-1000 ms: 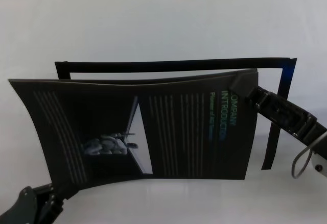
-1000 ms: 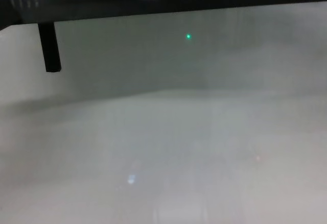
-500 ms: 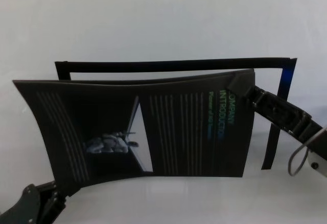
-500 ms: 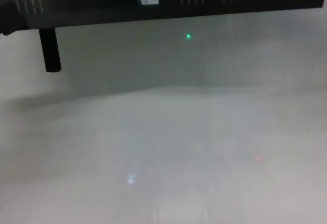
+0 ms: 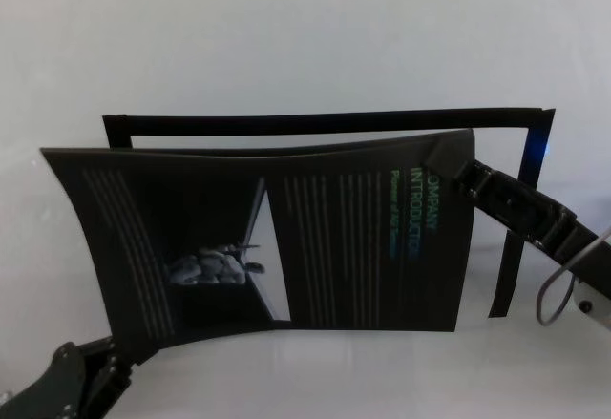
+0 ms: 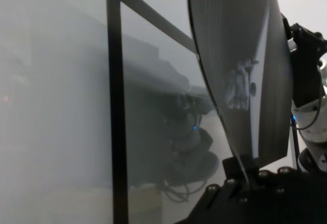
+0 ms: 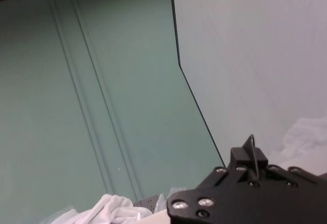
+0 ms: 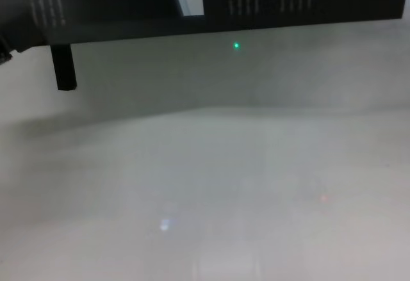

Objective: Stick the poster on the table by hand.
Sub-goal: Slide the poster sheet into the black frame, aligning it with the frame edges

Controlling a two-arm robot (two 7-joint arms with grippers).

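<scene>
Above the pale surface [image 5: 286, 28], the poster [image 5: 334, 238] is hanging in the air between two hands, not yet laid down. The left hand [image 5: 113, 357] is pinching the sheet's near left corner, its fingers closed on the edge, as the left wrist view confirms where the thin sheet is running into the closed fingers [image 6: 244, 175]. The right hand [image 5: 451, 164] is gripping the far right corner, clamped on the paper. The sheet is bowing and sagging between the two grips rather than lying flat, and its near edge is casting a soft shadow on the surface in the chest view, which suggests it is floating clear of it. A black outline frame [image 5: 325, 121] marked on the surface is showing behind and to the right of the poster, apparently the target, and the sheet is sitting left of and nearer than that outline. By this reading, the carrying is under way, while the aligning, lowering and pressing down are all still waiting to be done. The poster's long axis is running left to right across the robot's front, its printed face is turning upward toward the head camera, and the heading lettering is reading sideways near the right end.
</scene>
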